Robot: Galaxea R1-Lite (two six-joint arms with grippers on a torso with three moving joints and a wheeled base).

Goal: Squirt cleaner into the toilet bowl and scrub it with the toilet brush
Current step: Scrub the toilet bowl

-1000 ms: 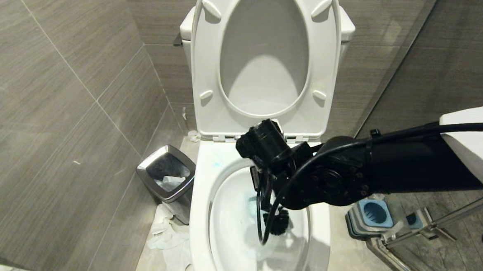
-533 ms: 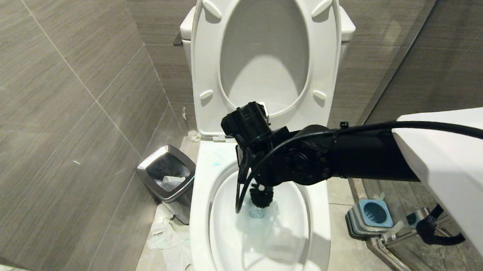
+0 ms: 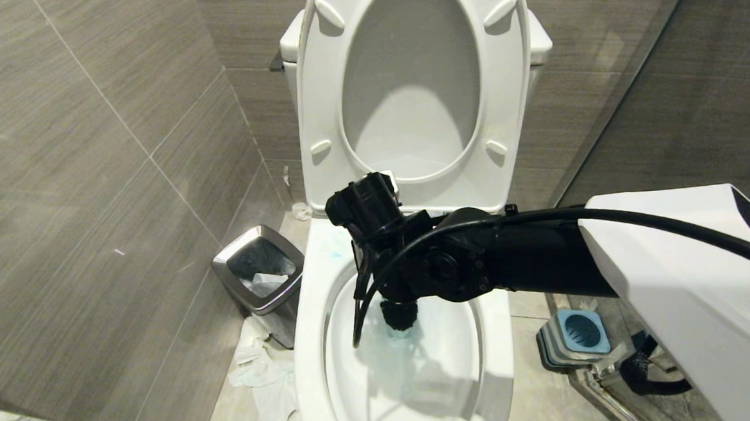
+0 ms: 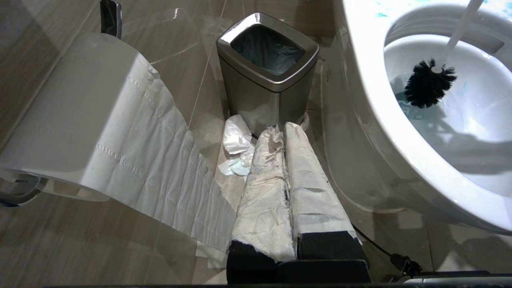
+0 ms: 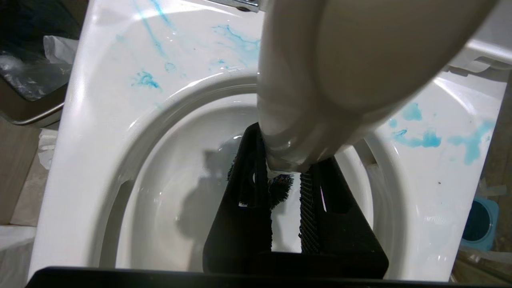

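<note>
Right claw (image 5: 286,176) pinching brush (image 4: 427,83) handle, bristles low in bowl (image 3: 310,316); left claw (image 4: 283,138) pressed together beside bin (image 4: 267,76).

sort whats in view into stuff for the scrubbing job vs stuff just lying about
For the job:
toilet brush
toilet bowl
cleaner
right gripper

Lying about:
steel bin
brush holder
toilet roll
crumpled paper

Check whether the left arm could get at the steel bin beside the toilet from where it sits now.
Probably yes. The left end effector, shut and wrapped in paper, points straight toward the steel bin, with only crumpled tissue on the floor between. The toilet bowl stands to one side, off that line.
</note>
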